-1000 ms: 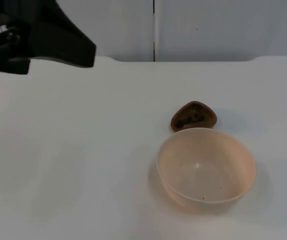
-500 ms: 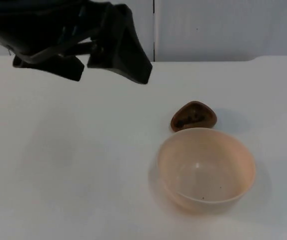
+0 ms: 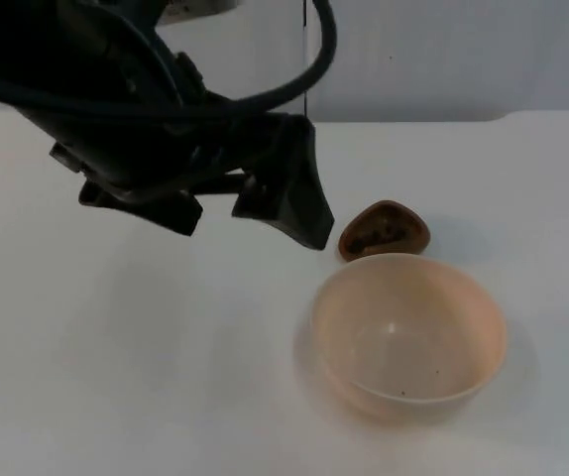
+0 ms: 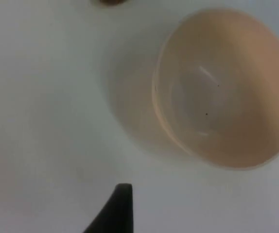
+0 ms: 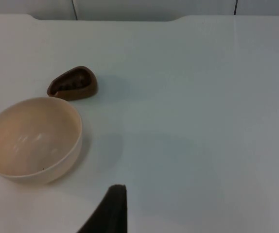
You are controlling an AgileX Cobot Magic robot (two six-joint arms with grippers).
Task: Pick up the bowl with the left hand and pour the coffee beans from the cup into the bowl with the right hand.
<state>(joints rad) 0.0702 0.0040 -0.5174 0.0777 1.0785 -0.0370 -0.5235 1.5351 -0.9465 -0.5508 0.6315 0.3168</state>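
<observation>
Bowl (image 3: 407, 335) not lifted yet.
Left hand (image 3: 250, 213) hangs open and empty near the bowl; beans wait in the cup (image 3: 384, 230) beside it.

Cup (image 4: 111, 1) cut by frame edge; bowl (image 4: 222, 87) interior blurred.

Bowl (image 3: 408, 337): pale peach, looks like thin plastic, smooth, with a soft sheen and faint highlights on the inner wall; a few dark specks lie inside. Cup (image 3: 385, 230): dark brown, smooth, slightly glossy at the rim, holding dark matt coffee beans (image 3: 379, 236). Surface (image 3: 116, 377): white, smooth, matt, with only diffuse shadows. Left tool (image 3: 235, 203): black, hard-looking plastic or coated metal, matt, with dull reflections on flat faces. Partition wall (image 3: 443, 59): grey, flat, matt, with a dark vertical seam.
</observation>
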